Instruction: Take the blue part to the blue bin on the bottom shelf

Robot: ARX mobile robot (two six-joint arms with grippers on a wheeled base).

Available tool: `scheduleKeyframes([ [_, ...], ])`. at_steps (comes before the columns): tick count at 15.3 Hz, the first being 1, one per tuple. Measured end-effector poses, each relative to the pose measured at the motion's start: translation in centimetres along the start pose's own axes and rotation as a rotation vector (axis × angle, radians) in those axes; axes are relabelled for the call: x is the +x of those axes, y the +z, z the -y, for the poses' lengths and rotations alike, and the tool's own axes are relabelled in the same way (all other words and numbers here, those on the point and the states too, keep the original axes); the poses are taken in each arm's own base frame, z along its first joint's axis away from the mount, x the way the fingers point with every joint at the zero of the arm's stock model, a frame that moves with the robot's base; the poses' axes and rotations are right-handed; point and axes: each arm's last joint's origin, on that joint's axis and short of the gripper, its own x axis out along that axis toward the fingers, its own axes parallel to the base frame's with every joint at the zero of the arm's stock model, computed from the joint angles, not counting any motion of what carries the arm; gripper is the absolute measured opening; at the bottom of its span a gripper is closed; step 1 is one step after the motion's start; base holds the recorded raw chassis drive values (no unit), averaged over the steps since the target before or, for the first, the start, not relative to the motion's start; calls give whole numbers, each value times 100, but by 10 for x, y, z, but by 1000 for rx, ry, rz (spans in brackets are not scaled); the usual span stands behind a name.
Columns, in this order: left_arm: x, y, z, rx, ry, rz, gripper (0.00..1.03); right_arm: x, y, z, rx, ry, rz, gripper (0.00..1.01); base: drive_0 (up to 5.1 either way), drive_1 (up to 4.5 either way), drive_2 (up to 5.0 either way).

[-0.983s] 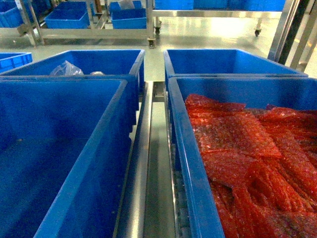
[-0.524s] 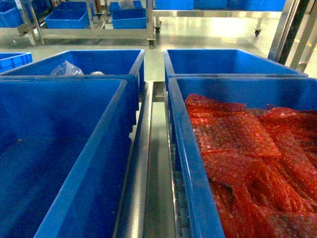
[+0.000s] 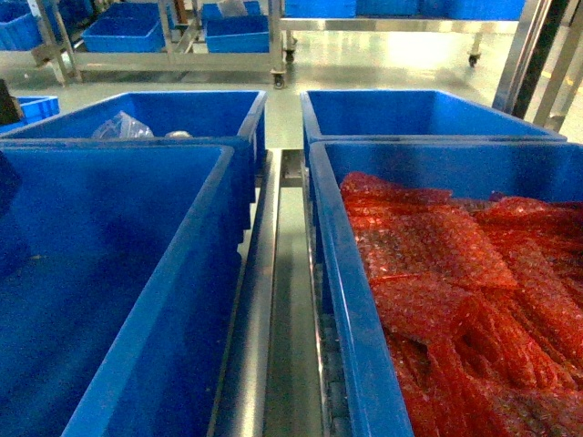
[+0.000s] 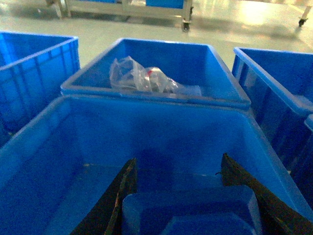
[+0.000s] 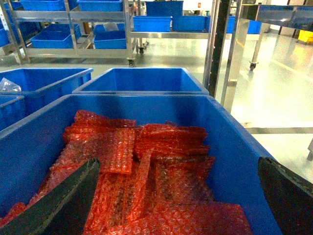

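Observation:
A blue part (image 4: 190, 213), a flat moulded piece with a raised edge, sits between the dark fingers of my left gripper (image 4: 179, 159), which is partly open. The gripper hangs over the inside of the large near-left blue bin (image 4: 146, 127), whose floor is bare. In the head view that same bin (image 3: 182, 273) stands on the bottom shelf (image 3: 260, 300), a run of grey steel rails. A dark bit of the left arm (image 3: 7, 102) shows at the left edge. My right gripper (image 5: 178, 164) is open above red bubble wrap (image 5: 146, 147), holding nothing.
The near-right blue bin (image 3: 342, 273) is full of red bubble-wrap sheets (image 3: 437, 264). Behind stand a far-left bin (image 3: 164, 114) with a clear plastic bag (image 4: 142, 78) and a far-right bin (image 3: 410, 114). Steel racks with more blue bins (image 3: 237, 32) line the back.
A dark piece of the left arm has come into the head view at the left edge, and the blue part now shows below it. The bins have not moved.

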Motion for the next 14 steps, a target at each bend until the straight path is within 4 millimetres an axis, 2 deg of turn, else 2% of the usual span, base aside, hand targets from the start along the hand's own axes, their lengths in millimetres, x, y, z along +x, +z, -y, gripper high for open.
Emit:
scheduleKeyframes([
  [2,-1,4,0,-14,5,13,67,0,0,0,0,0,0,98,0,0,0],
  [4,-23,17,-7,-16,57,58,96,0,0,0,0,0,0,98,0,0,0],
  [5,-27,19,-8,-25,60,81,98,0,0,0,0,0,1,98,0,0,0],
  [7,-25,15,-8,-16,66,60,98,0,0,0,0,0,0,98,0,0,0],
  [8,-26,17,-9,-13,25,107,94,0,0,0,0,0,0,98,0,0,0],
  [10,-36,8,-19,31,-85,170,76,0,0,0,0,0,0,98,0,0,0],
  [11,-44,-3,-27,60,-101,157,62,0,0,0,0,0,0,98,0,0,0],
  [14,-51,-10,-33,74,-100,153,47,0,0,0,0,0,0,98,0,0,0],
])
